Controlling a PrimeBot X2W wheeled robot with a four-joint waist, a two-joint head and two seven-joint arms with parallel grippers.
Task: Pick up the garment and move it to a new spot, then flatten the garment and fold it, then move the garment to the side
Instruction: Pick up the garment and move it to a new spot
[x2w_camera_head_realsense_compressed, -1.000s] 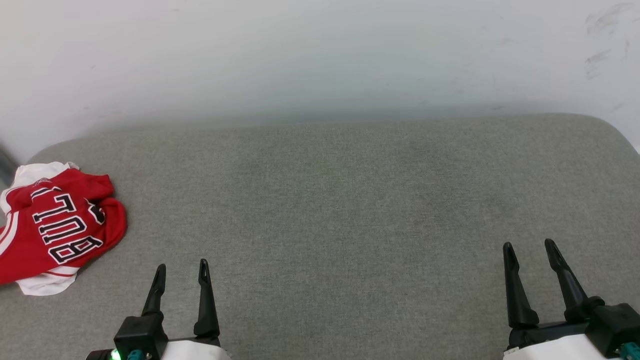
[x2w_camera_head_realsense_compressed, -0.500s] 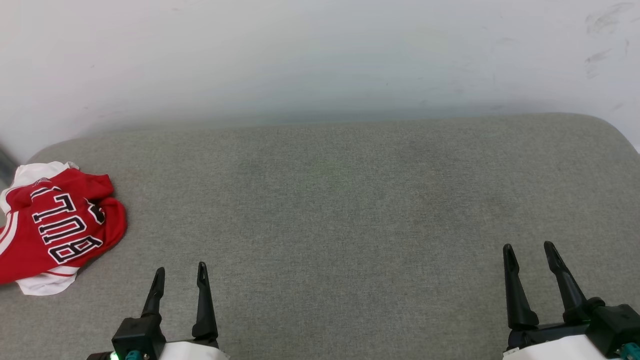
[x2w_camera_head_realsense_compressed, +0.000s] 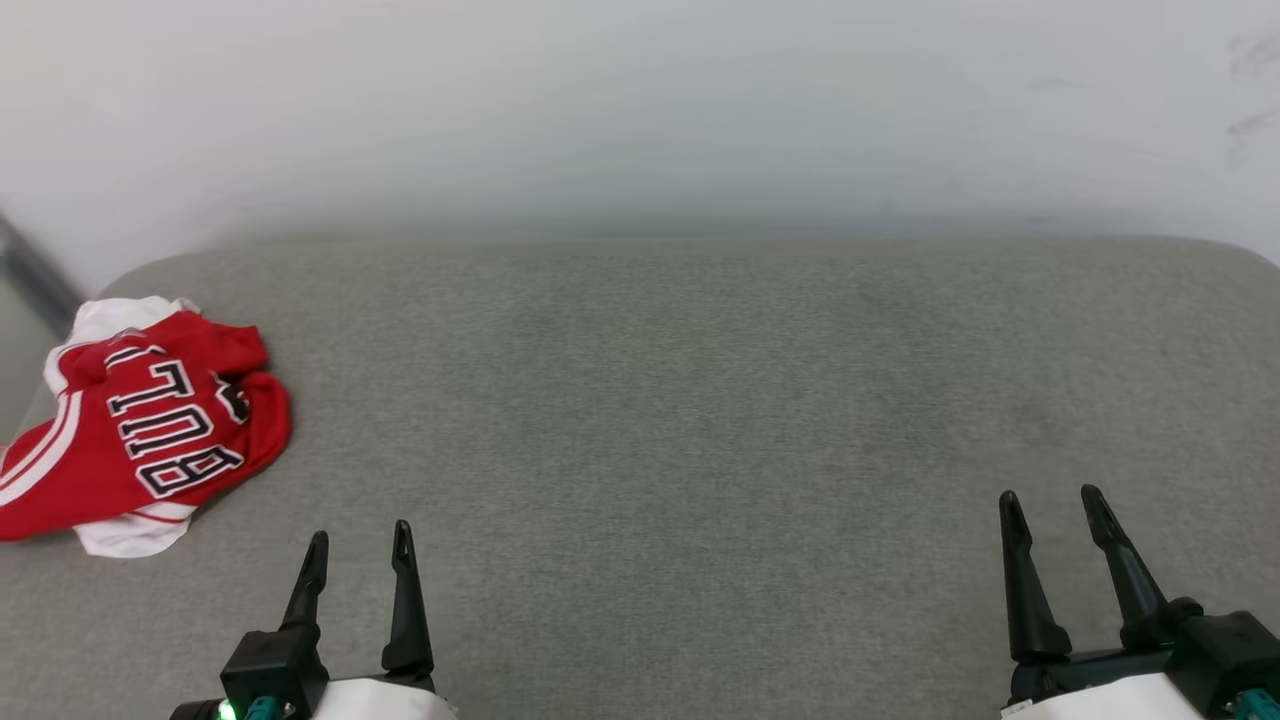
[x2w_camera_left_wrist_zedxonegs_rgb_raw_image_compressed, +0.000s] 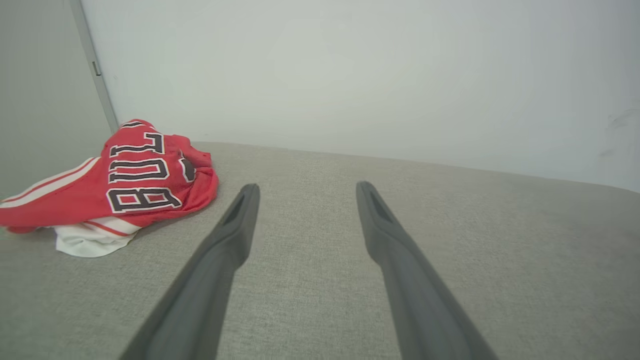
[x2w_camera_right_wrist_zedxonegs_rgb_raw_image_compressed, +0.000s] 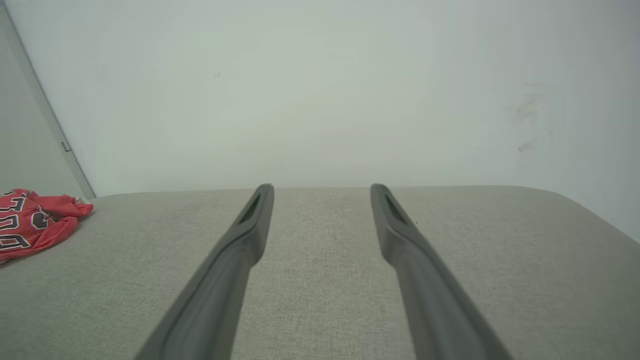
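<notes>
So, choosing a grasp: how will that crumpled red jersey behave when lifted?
Probably floppy: the garment lies bunched in soft folds, so it should hang and unfurl from one pinch. Likely light, being thin cloth. Pushed, it may bunch on the woven grey cushion rather than slide.

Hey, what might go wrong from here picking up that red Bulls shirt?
The garment lies bunched at the left edge of the grey surface; a nudge from the open left hand might push it off. Its layers overlap, so a pinch may catch several. The right hand sits far off, a long reach.
</notes>
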